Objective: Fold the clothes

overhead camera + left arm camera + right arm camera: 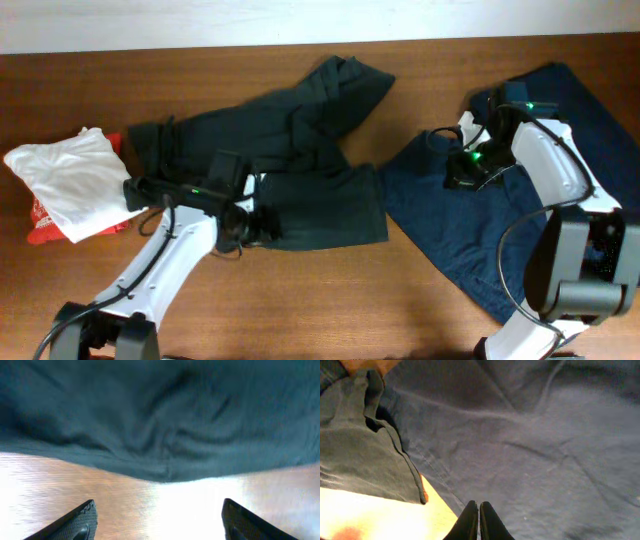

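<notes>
Between folds, we judge: left pincer (159,527) released, black T-shirt (160,425) just ahead of it on the surface (50,480); right pincer (479,521) clenched, apparently empty, above the navy shirt (545,460); next, grasp its near edge.

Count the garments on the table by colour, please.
Black T-shirt: 1
Navy shirt: 1
White garment: 1
Red garment: 1
Total: 4
</notes>
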